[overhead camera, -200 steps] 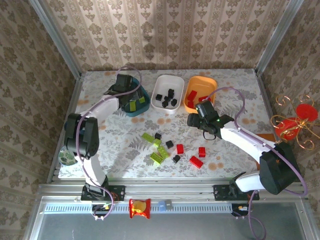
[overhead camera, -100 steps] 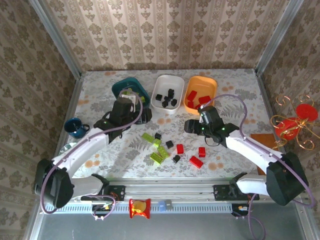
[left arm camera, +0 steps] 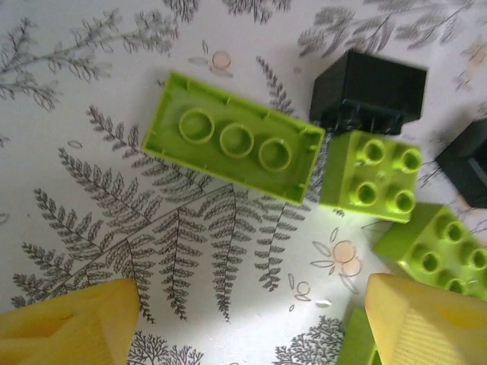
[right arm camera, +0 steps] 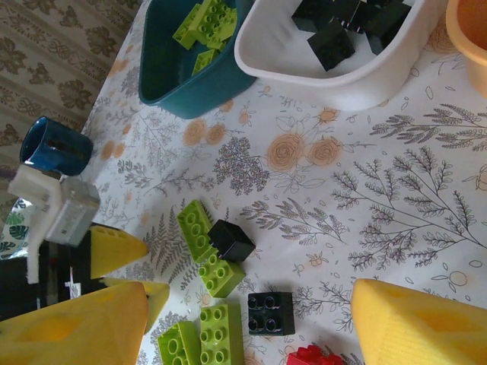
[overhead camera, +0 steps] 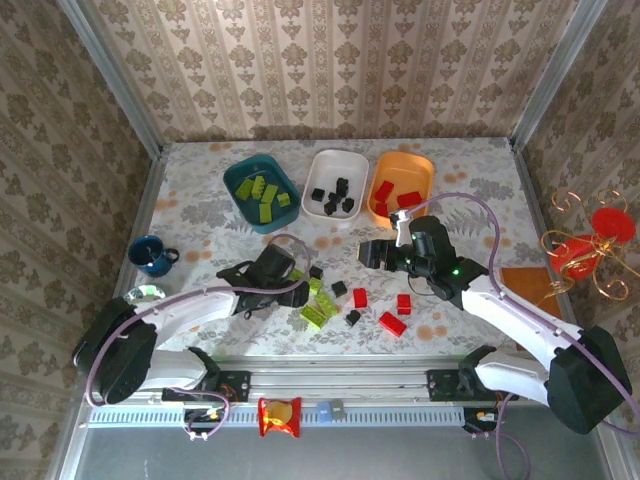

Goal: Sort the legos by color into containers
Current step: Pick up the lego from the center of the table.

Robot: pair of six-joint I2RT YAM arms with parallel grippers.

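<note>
1. About 10 legos (overhead camera: 335, 298) lie loose on the table (overhead camera: 200, 215), between my 2 grippers: roughly 4 green, 3 black, 3 red.
2. A long green brick (left arm camera: 232, 146), underside up, lies just ahead of my left gripper (left arm camera: 243, 331), in line with its gap. The fingers (left arm camera: 68, 327) are spread and pinch nothing.
3. A black brick (right arm camera: 270, 312) sits on the table well below my right gripper's spread, empty fingers (right arm camera: 418, 327). A red one (right arm camera: 310, 356) peeks in nearer the gap.
4. Sorted so far: greens in the teal tray (overhead camera: 235, 172), blacks in the white tray (overhead camera: 335, 153), reds in the orange tray (overhead camera: 425, 165), all well beyond both sets of fingers.
5. I judge the job past halfway, with about 10 picks left.
</note>
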